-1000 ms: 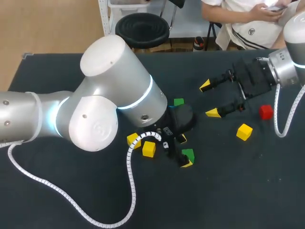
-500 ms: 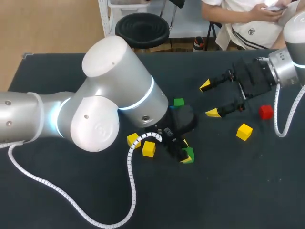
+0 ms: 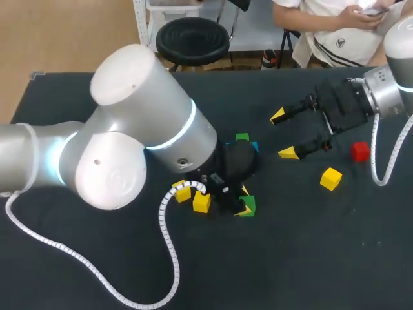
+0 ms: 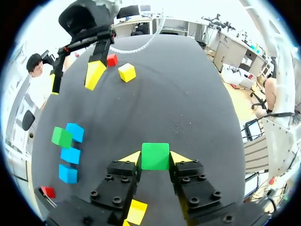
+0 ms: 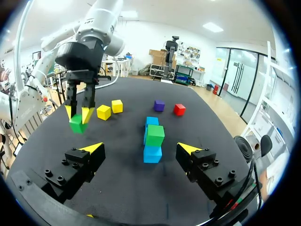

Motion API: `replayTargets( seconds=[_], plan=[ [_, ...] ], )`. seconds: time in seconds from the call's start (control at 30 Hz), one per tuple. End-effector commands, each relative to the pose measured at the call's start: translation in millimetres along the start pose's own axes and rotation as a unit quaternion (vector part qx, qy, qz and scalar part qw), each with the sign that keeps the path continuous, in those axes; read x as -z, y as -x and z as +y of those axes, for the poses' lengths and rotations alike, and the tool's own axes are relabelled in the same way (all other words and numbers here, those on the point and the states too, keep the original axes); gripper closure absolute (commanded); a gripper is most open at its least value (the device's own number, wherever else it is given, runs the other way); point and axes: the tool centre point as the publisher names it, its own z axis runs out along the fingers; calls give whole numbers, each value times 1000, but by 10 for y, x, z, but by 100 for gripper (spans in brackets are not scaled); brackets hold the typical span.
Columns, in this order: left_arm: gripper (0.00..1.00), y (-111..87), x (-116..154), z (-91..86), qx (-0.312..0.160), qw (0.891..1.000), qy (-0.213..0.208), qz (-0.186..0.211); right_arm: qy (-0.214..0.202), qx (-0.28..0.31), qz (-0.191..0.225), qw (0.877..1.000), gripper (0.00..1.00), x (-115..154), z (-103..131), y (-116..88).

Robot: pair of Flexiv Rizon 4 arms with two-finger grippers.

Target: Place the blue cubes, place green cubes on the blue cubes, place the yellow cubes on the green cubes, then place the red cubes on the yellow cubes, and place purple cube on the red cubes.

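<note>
Arm on my left [image 3: 129, 142]: comes in from the left edge and reaches past the middle of the tabletop [image 3: 310, 258].
Purple cube [image 5: 159, 105]: hidden under that arm from above. From my right wrist it lies beyond the blue cubes [image 5: 152, 153], with a red cube [image 5: 179, 109] near it, the two apart.
Yellow pair: first yellow cube [image 3: 182, 192] and second yellow cube [image 3: 201, 202] lie close together just left of my left pincer; I cannot tell whether they touch.
Left pincer [image 4: 155, 159]: points down at the tabletop, its yellow tips pinching a green cube [image 3: 248, 205] from two sides. I cannot tell whether that cube rests on the tabletop.
Blue cubes: three in a row, between my two pincers.
Second green cube [image 3: 242, 137]: stands on the middle blue cube of the row.
Right pincer [image 3: 284, 134]: spread wide with nothing between its tips, above the tabletop, near one end of the row but apart from it.
Third yellow cube [image 3: 331, 178]: alone on the tabletop, to the right of the right pincer's tips.
Second red cube [image 3: 360, 151]: farthest right, beside my right wrist, near the third yellow cube but apart from it.
Right arm [image 3: 393, 90]: comes in from the right edge.
</note>
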Motion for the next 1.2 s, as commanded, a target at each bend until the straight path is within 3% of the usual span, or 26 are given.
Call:
replayTargets(
  seconds=[0.03, 0.33, 0.9, 1.2],
  plan=[
    [100, -108, 165, -72, -14, 999, 4, -30, -1, 1, 0, 1000, 0, 0, 5, -1],
    [100, -100, 432, -46, -47, 998, 22, -29, -1, 1, 0, 1000, 0, 0, 5, -1],
    [100, -120, 412, -36, -43, 998, 17, -40, -1, 1, 0, 1000, 0, 0, 5, -1],
    [100, -89, 533, 290, -43, 996, 58, -55, -1, 1, 0, 1000, 0, 0, 5, -1]
  ],
)
